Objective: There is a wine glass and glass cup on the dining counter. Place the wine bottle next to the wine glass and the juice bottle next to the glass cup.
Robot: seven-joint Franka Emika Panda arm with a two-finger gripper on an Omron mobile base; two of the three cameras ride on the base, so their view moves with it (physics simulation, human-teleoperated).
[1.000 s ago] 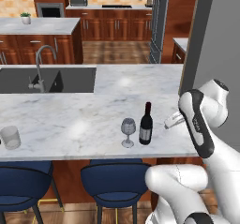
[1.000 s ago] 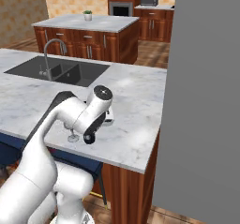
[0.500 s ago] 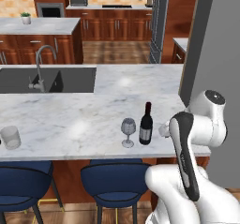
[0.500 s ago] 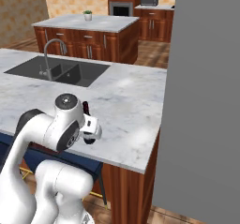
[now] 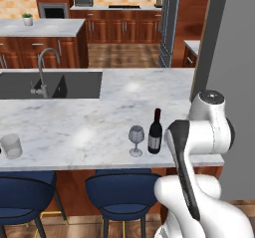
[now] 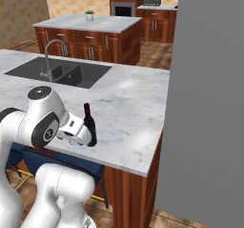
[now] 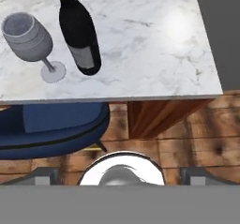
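My gripper is open, its fingers spread wide apart in the hand view. Ahead of it, the wine bottle (image 7: 78, 35) is standing upright just beside the wine glass (image 7: 29, 41).

Even, bright light fills the rendered kitchen, with no dim corners. A soft white glare patch sits on the dining counter (image 5: 99, 127) behind the wine bottle (image 5: 155, 132), and another shines on the marble to the bottle's right in the hand view. Shadows under the bottle and the wine glass (image 7: 29, 40) are faint. All three views look soft and slightly blurred, edges undistorted.
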